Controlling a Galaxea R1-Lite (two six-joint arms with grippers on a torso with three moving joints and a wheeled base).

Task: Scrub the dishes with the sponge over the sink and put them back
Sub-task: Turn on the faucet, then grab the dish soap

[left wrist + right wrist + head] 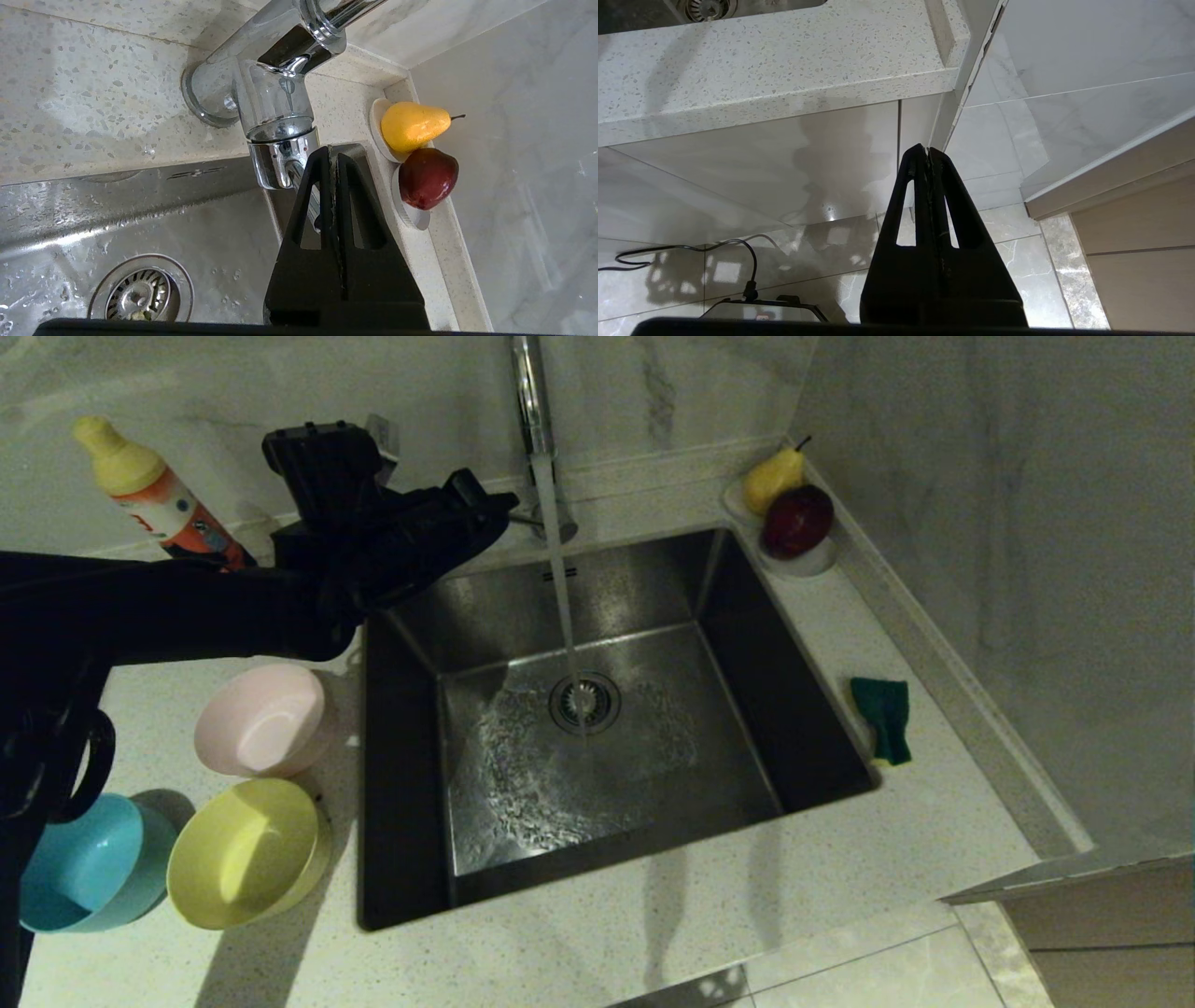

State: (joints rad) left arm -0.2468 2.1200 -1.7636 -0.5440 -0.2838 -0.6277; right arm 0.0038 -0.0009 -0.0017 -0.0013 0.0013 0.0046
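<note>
Left gripper (330,151): arm stretched over the sink's (411,859) back-left corner, fingers pressed together, tips at the faucet (275,116) lever, holding nothing.
Right gripper (927,151): hangs above counter level, pointing at the cabinet front, fingers pressed together, empty.
Water runs onto the drain strainer (584,702).
Pink bowl (261,719), yellow bowl (245,852), blue bowl (89,877): on the counter left of the sink.
Sponge (885,717): on the counter to its right.

Bowls: three — pink (263,719), yellow (247,852), blue (89,877). Sponge (884,717): one. Bottle (159,495): one. Fruit: two — pear (772,479), apple (796,520).
</note>
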